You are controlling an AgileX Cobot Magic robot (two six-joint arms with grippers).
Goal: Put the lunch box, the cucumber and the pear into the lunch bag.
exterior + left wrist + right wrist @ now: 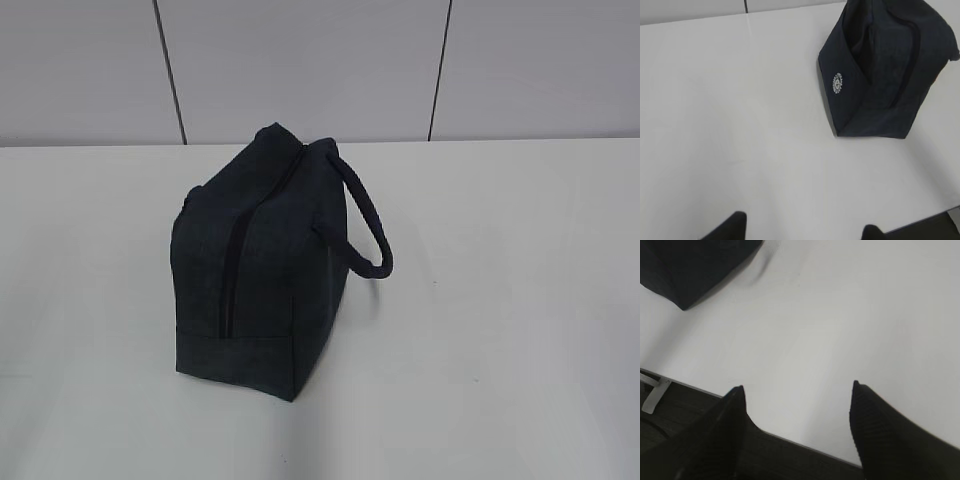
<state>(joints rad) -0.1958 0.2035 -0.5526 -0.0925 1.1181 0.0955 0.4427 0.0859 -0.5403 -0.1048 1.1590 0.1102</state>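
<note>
The dark navy lunch bag stands on the white table, left of the middle, its zipper shut and its padded loop handle hanging to the right. It also shows at the top right of the left wrist view and as a corner at the top left of the right wrist view. The lunch box, the cucumber and the pear are out of view. My left gripper is open and empty over bare table. My right gripper is open and empty near the table's front edge. Neither gripper shows in the exterior view.
A grey panelled wall runs behind the table. The table's front edge shows in the right wrist view, with dark floor below it. A white round logo marks the bag's end panel.
</note>
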